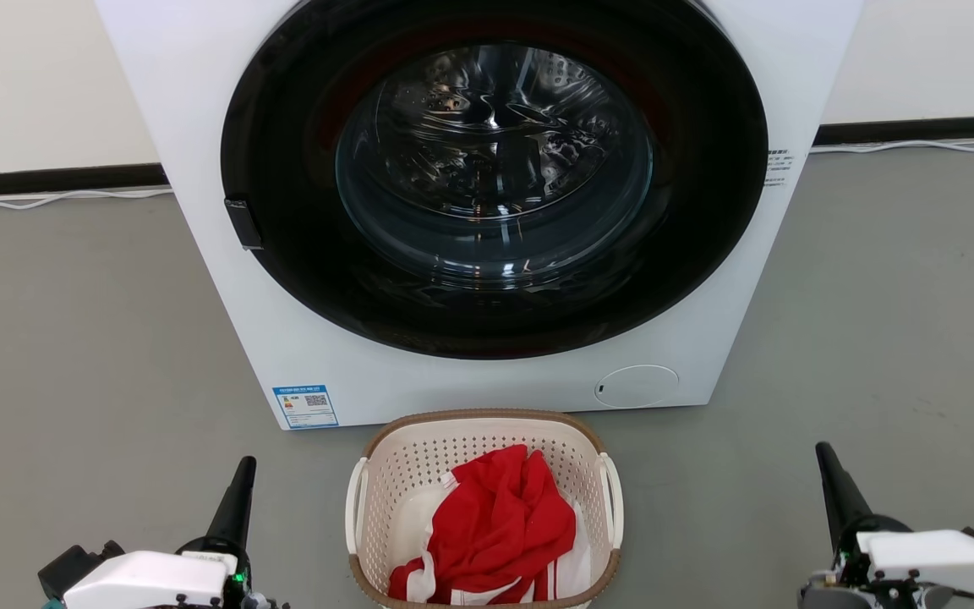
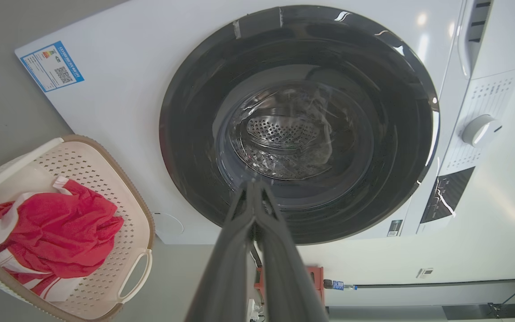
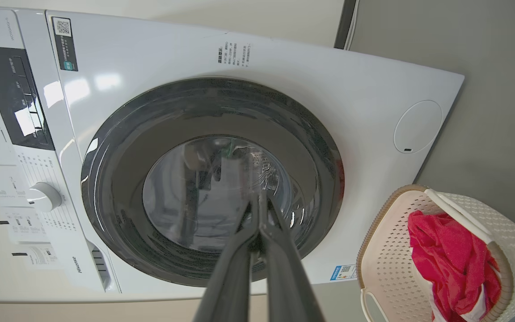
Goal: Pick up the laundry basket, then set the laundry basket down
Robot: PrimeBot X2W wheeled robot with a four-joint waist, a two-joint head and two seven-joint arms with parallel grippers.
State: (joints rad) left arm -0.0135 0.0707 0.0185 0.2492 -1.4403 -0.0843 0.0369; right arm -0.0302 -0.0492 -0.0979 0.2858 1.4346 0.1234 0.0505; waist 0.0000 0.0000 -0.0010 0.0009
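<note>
Two empty end effectors, fingers pressed together: the left end effector (image 1: 243,472) and the right end effector (image 1: 825,461) flank the laundry basket (image 1: 419,461). It rests on the floor (image 1: 73,338) between them, one loop handle (image 1: 355,501) toward each, suiting a two-sided lift or release.

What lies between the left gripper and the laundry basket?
Only bare grey floor, as the head view shows. The shut left gripper stands apart from the laundry basket, on its left side.

Looking down from the head, close before the washing machine (image 1: 199,127); gazing from each wrist, left and right of it; sharing its door (image 1: 495,169) and the laundry basket (image 1: 419,465).
</note>
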